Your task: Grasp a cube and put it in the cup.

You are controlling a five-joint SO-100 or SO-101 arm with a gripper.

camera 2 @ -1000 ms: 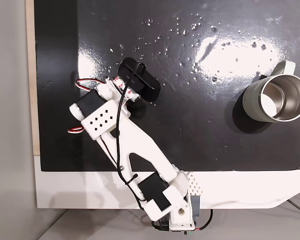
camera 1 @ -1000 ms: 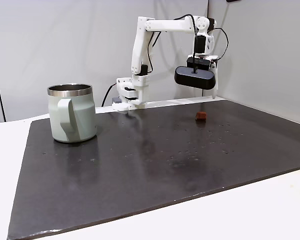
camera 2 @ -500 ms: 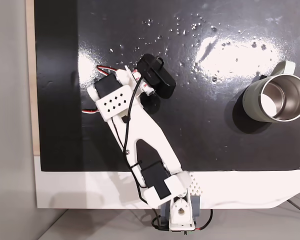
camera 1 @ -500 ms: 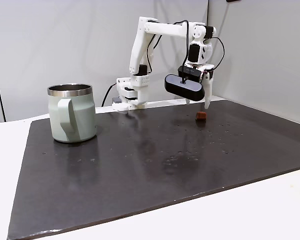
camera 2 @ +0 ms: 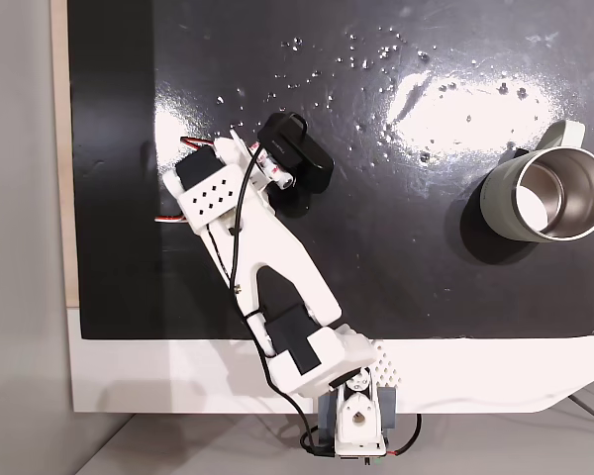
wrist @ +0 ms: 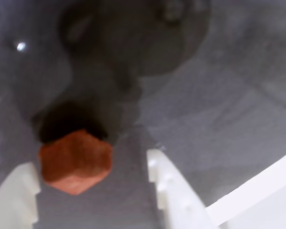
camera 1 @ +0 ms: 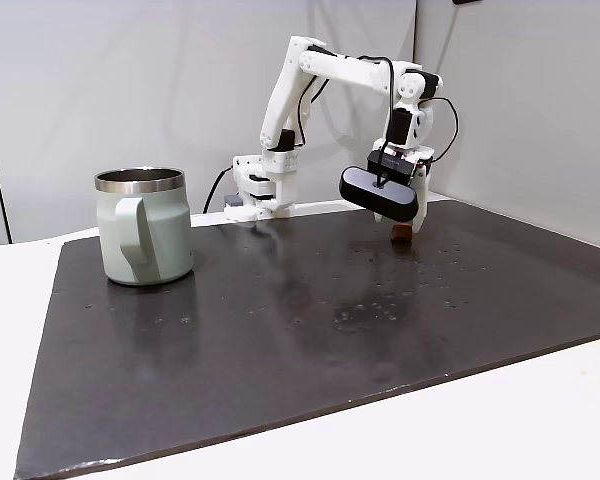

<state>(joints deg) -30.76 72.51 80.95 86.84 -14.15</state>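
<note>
In the wrist view the small reddish-brown cube (wrist: 75, 161) lies on the dark mat between my two white fingers. It sits close against the left finger (wrist: 14, 200), with a clear gap to the right finger (wrist: 174, 191). My gripper (wrist: 90, 162) is open around it. In a fixed view from the side, the gripper (camera 1: 410, 225) reaches down to the mat at the back right, with the cube (camera 1: 402, 235) partly showing below the black wrist camera (camera 1: 378, 193). The pale green cup (camera 1: 145, 225) stands upright far to the left. Seen from above, the cup (camera 2: 490, 198) shows its steel inside.
The black mat (camera 1: 280, 330) lies on a white table. The arm's base (camera 1: 255, 190) stands at the mat's back edge, and a grey wall (camera 1: 540, 110) rises close behind the gripper. Small specks (camera 2: 376, 59) dot the mat between cube and cup.
The arm has swung over the cube and dropped lower. The fingers hung above the mat before; now they straddle the cube at mat level. The cup has not moved.
</note>
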